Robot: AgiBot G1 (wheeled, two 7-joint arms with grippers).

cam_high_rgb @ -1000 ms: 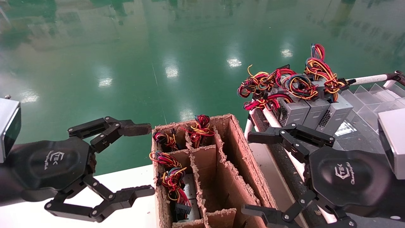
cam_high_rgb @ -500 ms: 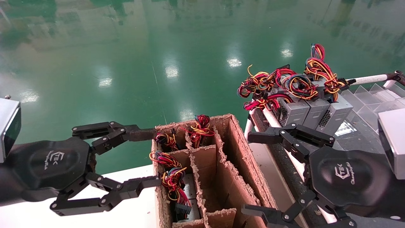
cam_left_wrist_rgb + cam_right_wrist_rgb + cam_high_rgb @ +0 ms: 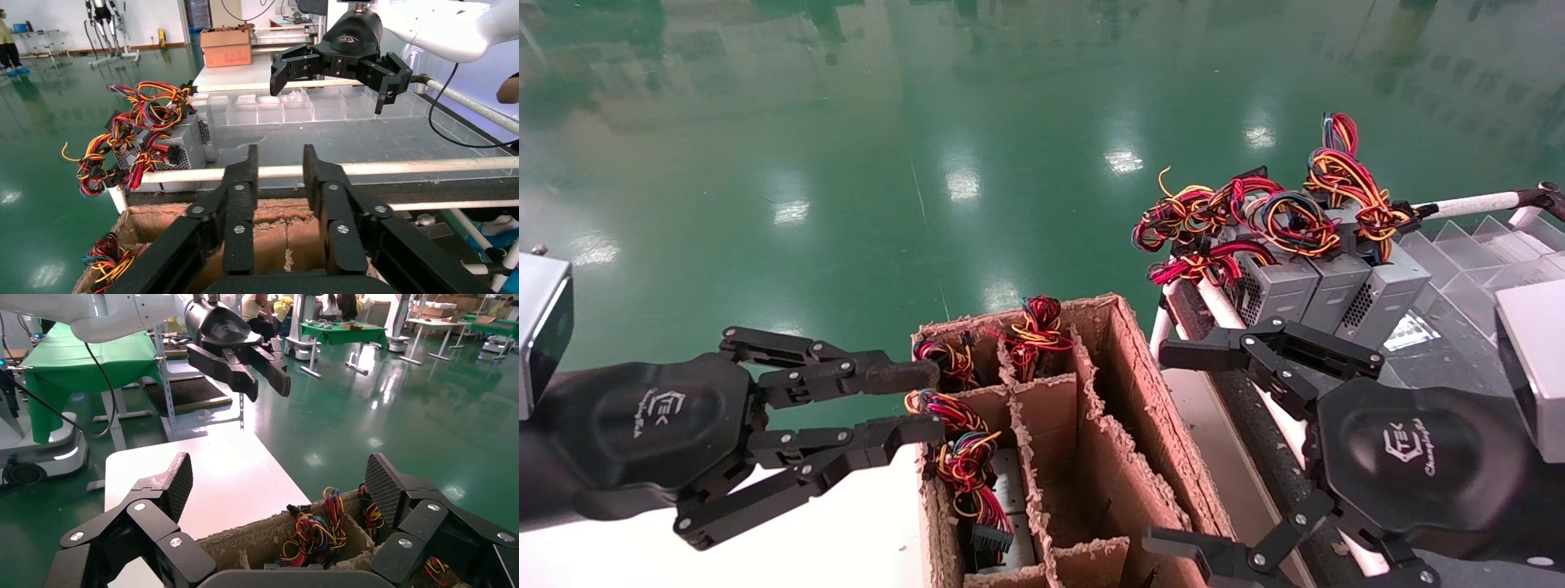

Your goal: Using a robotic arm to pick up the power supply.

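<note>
The cardboard box with dividers is taken as the landmark. The left gripper is seen at the box's left wall, its fingers narrowed to a small gap with nothing between them; one fingertip is brown-stained. Whether the tips touch the wall cannot be told. The right gripper is held at the box's right side, spread wide and empty; its lower finger is cut off by the picture edge. Inside the box, in the left compartments, a power supply is mostly hidden under its wire bundles, only a strip of grey metal being visible. Beyond the box's right far corner, three more power supplies are stood side by side on a rack.
</note>
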